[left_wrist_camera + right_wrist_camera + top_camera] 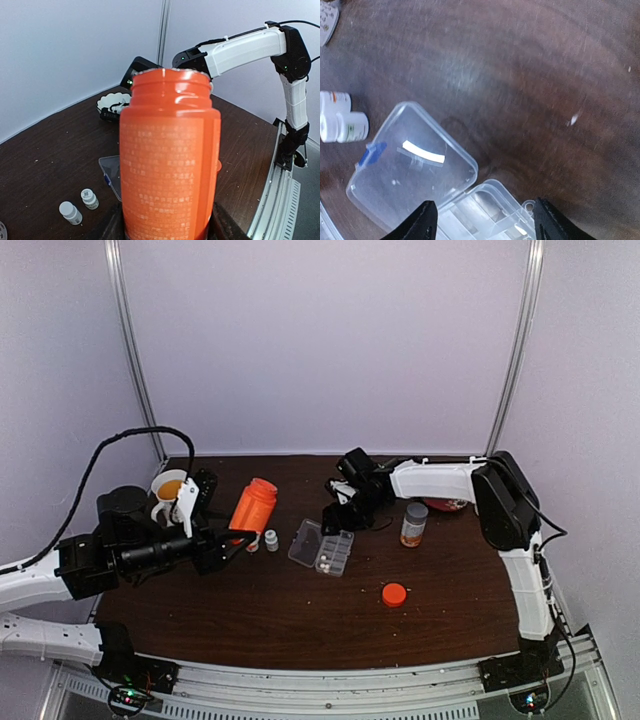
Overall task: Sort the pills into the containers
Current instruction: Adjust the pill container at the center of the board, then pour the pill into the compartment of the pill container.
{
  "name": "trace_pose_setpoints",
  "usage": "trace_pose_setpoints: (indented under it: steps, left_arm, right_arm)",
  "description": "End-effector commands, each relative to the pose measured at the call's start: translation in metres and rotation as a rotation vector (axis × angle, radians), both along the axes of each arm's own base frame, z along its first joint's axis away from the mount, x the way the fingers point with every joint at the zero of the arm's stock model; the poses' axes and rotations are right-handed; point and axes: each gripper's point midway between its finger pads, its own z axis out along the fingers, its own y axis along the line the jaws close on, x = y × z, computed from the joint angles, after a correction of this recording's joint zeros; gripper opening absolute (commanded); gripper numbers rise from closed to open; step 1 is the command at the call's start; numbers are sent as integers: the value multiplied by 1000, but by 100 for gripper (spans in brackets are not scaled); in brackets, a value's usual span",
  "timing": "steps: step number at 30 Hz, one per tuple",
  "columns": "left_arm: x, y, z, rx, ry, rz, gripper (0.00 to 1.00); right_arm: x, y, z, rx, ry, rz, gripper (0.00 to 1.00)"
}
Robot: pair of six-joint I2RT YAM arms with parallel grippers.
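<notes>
Two arms: L pincer point(167, 227) clamps cylindrical orange plastic bottle point(170, 150), R pincer point(485, 215) open over clear rect. organizer box point(417, 170).

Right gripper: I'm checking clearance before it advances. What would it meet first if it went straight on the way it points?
Probably the clear pill organizer box: its compartment tray lies between the open fingers of the right gripper, though depth is unclear.

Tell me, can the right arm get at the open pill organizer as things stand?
Probably yes. The right tool hangs above the pill organizer, jaws open and empty, lid folded back, nothing between them. The orange bottle held by the left tool is off to the side.
</notes>
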Motion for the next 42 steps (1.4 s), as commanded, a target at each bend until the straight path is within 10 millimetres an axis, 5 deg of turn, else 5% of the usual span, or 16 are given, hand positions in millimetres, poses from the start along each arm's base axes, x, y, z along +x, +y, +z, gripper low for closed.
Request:
trace_pose_setpoints:
  steps: [1, 9, 15, 25, 36, 42]
  left_arm:
    - [3, -4, 7, -6, -29, 1, 0]
    - [9, -16, -9, 57, 17, -9, 0]
    - [35, -4, -36, 192, 151, 170, 0]
    - [22, -17, -99, 537, 480, 120, 0]
    - [17, -23, -142, 684, 647, 129, 0]
    - [23, -30, -155, 754, 684, 140, 0]
  right_arm:
    - [-53, 2, 2, 47, 108, 86, 68]
    - [-105, -2, 14, 89, 119, 154, 68]
    - [-87, -21, 47, 83, -42, 89, 68]
    - [-82, -40, 102, 169, -397, 131, 69]
    - [-85, -70, 119, 284, -655, 26, 70]
    - [-87, -68, 128, 322, -661, 26, 69]
